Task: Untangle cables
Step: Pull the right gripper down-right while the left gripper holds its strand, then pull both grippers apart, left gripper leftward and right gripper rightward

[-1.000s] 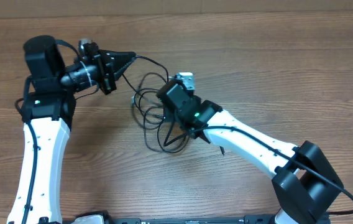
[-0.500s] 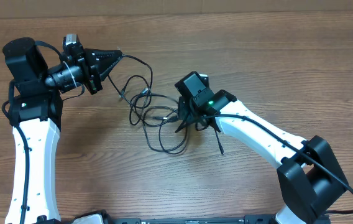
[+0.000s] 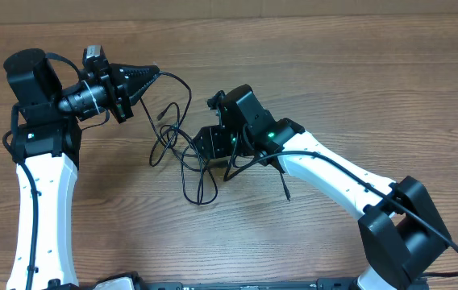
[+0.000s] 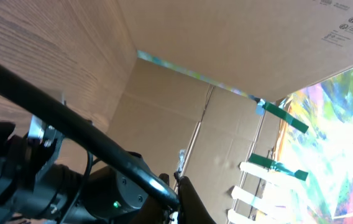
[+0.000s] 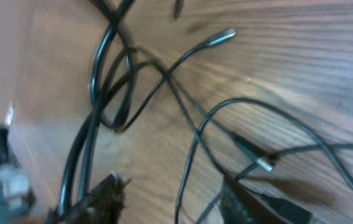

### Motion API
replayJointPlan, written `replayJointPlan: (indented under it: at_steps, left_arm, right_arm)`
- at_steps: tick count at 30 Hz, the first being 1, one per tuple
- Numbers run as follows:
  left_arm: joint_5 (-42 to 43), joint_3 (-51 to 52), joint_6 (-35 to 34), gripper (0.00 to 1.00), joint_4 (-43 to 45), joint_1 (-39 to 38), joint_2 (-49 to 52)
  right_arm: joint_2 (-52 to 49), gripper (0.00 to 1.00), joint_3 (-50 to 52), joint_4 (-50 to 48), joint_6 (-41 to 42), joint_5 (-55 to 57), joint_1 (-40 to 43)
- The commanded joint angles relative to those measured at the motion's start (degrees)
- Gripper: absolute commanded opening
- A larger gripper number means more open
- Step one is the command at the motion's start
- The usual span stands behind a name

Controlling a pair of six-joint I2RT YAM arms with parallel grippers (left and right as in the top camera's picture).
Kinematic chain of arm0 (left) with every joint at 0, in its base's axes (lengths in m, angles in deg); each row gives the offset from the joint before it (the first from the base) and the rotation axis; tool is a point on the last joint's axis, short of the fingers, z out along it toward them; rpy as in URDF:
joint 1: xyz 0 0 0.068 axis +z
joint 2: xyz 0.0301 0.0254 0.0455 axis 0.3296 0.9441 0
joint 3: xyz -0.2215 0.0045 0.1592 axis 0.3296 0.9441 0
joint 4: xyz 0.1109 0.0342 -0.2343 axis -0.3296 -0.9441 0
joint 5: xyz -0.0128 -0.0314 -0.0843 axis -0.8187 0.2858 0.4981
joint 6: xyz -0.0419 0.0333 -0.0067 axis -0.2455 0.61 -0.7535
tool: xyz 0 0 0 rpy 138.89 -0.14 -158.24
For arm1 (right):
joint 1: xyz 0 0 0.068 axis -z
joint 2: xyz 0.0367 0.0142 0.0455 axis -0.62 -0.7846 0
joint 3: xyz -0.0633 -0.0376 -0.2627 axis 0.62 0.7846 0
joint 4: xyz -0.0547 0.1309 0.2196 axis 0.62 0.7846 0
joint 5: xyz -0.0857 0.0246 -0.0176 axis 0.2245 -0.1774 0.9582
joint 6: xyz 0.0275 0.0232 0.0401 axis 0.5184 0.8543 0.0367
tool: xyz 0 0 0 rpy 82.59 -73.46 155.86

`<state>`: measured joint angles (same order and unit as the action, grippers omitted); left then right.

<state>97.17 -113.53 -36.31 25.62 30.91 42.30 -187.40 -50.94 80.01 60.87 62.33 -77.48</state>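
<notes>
- Nearest to the robot's bases, the table (image 3: 213, 250) shows bare wood between the two arms, with room to move up to the front edge.
- The cables (image 3: 187, 150) lie in a loose tangle about the middle of the table, and one long loop reaches toward the near side. One plug end (image 3: 288, 194) lies apart from the tangle, just beside the right forearm.
- The right hand (image 3: 207, 143) is over the right side of the tangle. In its wrist view the two fingers (image 5: 105, 199) stand apart, so it is open. Thin strands run between them, but I cannot tell if they touch. A silvery plug (image 5: 225, 35) lies on the wood ahead.
- Farther and to the left, the left hand (image 3: 150, 75) is closed to a point and grips one cable, which runs from its tip to the tangle.
- Right of the tangle, toward the far edge, the wood gives wide room.
</notes>
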Motion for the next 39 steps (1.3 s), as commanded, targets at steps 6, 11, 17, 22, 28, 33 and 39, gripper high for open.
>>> replayJointPlan:
  at_steps: [6,11,17,22,28,33,39]
  left_arm:
    - [-0.6,-1.2,-0.2,0.04,-0.8,-0.1,-1.1]
    - [-0.7,-1.2,0.0,0.04,-2.1,-0.1,-1.1]
    - [-2.8,-1.2,0.1,0.04,-5.5,-0.1,-1.1]
    - [-2.7,-1.2,0.0,0.04,-5.7,-0.1,-1.1]
    - [-1.4,-1.2,-0.4,0.04,-5.7,-0.1,-1.1]
    - [-1.4,-1.2,-0.4,0.04,-5.7,-0.1,-1.1]
    - [-1.2,-1.2,-0.6,0.04,-5.8,-0.1,-1.1]
  right_arm:
    - [0.6,0.75,0.1,-0.2,11.5,15.1,0.5]
    - [0.6,0.9,0.1,-2.9,11.4,12.5,2.7]
    - [0.6,0.83,0.1,-8.5,7.6,-6.9,5.8]
    - [0.4,0.67,0.1,-4.9,7.6,-1.8,4.3]
    - [-0.6,0.67,0.1,-3.1,7.6,8.5,0.3]
    - [-1.5,0.67,0.1,-5.3,7.6,10.9,-1.6]
    - [-4.1,0.67,0.1,-6.3,7.6,17.7,-3.2]
